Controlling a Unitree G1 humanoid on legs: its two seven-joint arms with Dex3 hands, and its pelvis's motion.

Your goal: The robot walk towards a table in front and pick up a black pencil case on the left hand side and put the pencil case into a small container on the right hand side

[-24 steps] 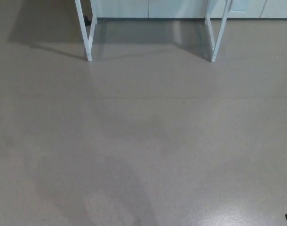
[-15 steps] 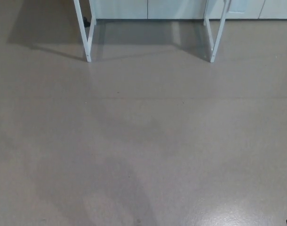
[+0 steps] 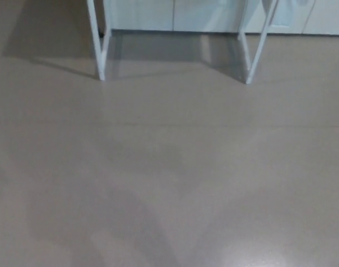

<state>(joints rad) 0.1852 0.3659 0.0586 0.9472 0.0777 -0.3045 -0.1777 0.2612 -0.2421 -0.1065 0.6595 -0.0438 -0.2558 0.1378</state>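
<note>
Looking down, the head view shows grey floor with two white table legs at the top edge, pale cabinets behind them. Neither hand shows, so their state cannot be told. Pencil case and container are out of view.

Your head camera has shifted: the whole view has slid down, so the white bench legs and the cabinet fronts at the far edge sit lower in frame, now slightly blurred. The things themselves haven't moved.
</note>
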